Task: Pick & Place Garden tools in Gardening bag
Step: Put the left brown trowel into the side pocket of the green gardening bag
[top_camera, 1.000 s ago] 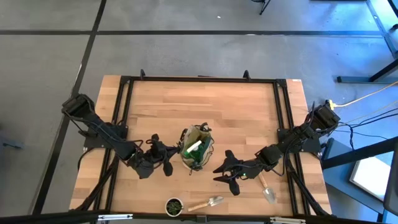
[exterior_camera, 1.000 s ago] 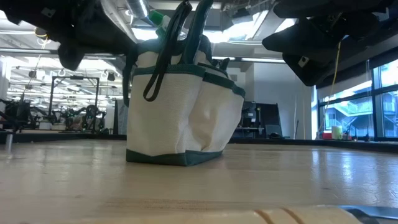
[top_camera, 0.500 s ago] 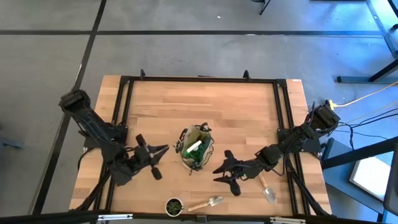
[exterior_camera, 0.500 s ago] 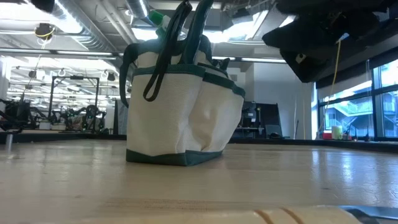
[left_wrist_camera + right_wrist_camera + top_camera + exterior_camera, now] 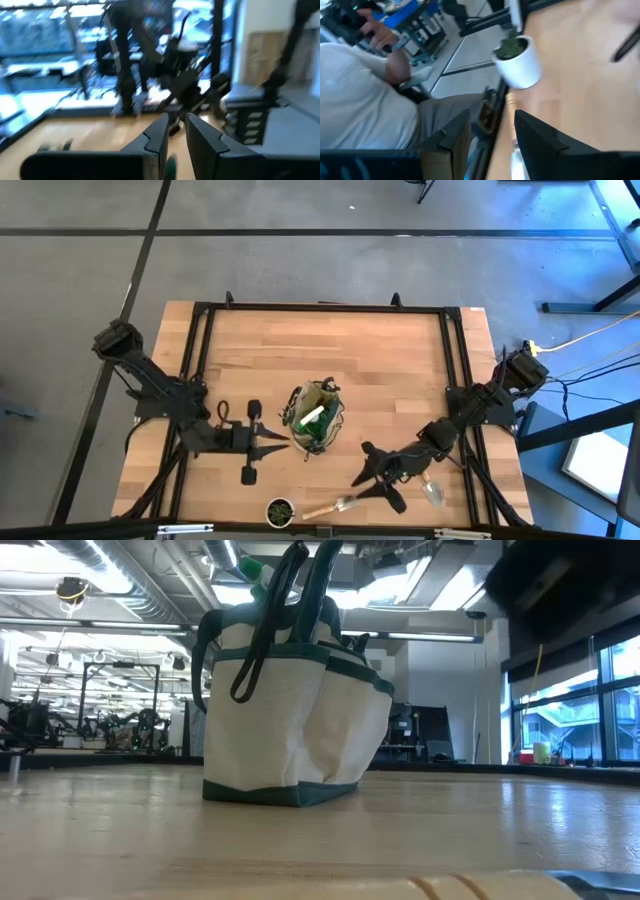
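Observation:
The gardening bag (image 5: 315, 420) stands upright on its base at the table's middle, its handles up (image 5: 290, 700). A green spray bottle with a white top (image 5: 312, 417) sticks out of its mouth. Two wooden-handled trowels lie flat on the table, one near the front edge (image 5: 335, 506) and one to the right (image 5: 431, 486). My left gripper (image 5: 278, 442) hovers level just left of the bag and points at it, its fingers (image 5: 205, 145) a narrow gap apart with nothing between. My right gripper (image 5: 368, 480) hangs open above the table, right of the bag and beside the front trowel.
A small round pot with a green plant (image 5: 280, 510) stands at the front edge, left of the trowel; the right wrist view shows it too (image 5: 517, 60). A seated person (image 5: 365, 100) is beyond that edge. Bare wood lies behind the bag.
My left gripper has risen out of the low view, rolled, and tipped until it points level at the bag. My right gripper has swung toward the table's near edge, toward the front trowel. The bag has stayed where it was.

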Available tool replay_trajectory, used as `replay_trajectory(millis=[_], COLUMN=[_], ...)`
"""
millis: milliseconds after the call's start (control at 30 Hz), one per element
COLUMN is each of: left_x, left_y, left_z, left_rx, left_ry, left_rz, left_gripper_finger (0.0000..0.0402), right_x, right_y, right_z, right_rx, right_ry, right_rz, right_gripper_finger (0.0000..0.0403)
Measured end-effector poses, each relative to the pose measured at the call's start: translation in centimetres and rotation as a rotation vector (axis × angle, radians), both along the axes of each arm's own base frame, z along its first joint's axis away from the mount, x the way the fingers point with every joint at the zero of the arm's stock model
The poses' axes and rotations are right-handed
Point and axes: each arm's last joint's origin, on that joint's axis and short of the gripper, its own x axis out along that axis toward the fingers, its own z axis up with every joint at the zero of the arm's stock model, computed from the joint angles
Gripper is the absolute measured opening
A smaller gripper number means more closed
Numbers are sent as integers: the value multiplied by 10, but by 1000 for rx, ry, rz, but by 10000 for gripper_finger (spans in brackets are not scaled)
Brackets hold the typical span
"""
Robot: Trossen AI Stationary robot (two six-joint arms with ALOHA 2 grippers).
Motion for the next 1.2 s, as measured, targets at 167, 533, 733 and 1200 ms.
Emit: replay_trajectory(millis=[167,533,733,1200], left_x=[10,16,16,18], left_y=[14,24,24,24], left_z=[15,18,18,14], left_rx=[-8,-93,-98,-72], left_ry=[-128,-155,-160,-116], left_rz=[-50,-51,-49,-41], left_gripper_finger=[58,54,56,48], right_x=[-16,-46,-54,-74], right_y=[18,40,33,22], right_z=[0,-4,-19,-49], right_rx=[42,152,238,331], right_ry=[30,100,229,991], right_rz=[54,-224,-491,-447], right_gripper_finger=[156,156,156,147])
